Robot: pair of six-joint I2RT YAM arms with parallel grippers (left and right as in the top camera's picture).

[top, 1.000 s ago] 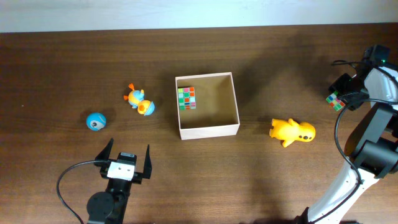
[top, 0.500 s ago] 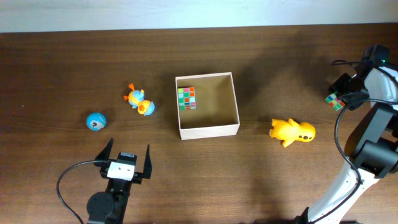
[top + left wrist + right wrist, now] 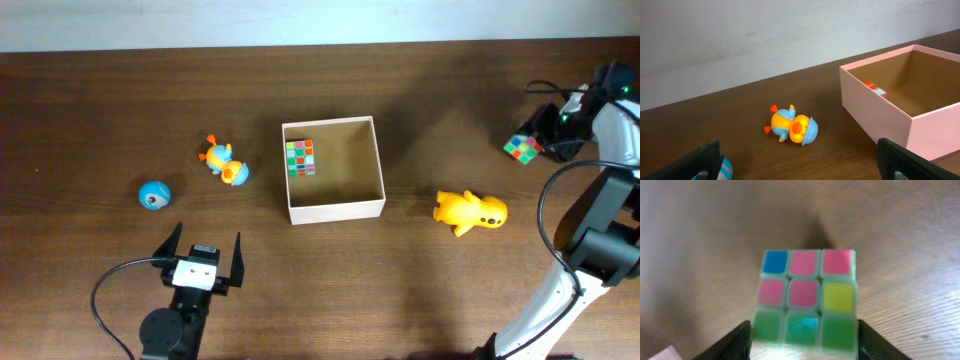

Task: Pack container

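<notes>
Dark wood worktop (image 3: pixel 440 300) runs under a pale wall (image 3: pixel 300 20); lighting is even and nothing blocks the overhead view.

Container (image 3: pixel 337 210): it stands open-topped at mid-worktop, square to the edges. A second cube (image 3: pixel 300 157) lies inside against its left wall, toward the rear. The right half of the floor is bare.

Right hand (image 3: pixel 528 145): it is at the far right of the worktop, toward the rear, pinching a colour cube (image 3: pixel 518 148). In the wrist view the cube fills the gap between the two fingers (image 3: pixel 737 340). A shadow on the wood beyond it suggests it is clear of the surface.

Left hand (image 3: pixel 208 238): fully spread and holding nothing, it sits near the front edge, left of the container.

Loose items: a yellow toy (image 3: pixel 470 212) lies between the container and the right arm, toward the front. A duck toy (image 3: pixel 226 162) lies just left of the container, and a blue ball (image 3: pixel 154 195) further left.

Governing relation: the container lies well apart from the right hand, to that arm's left and slightly forward. Judged from this, the loaded right arm should make the carry. The bare right half of the container is the side it meets first. Cube and container are both square, so no long axis needs aligning. The yellow toy lies forward of a straight path and should not interfere.
</notes>
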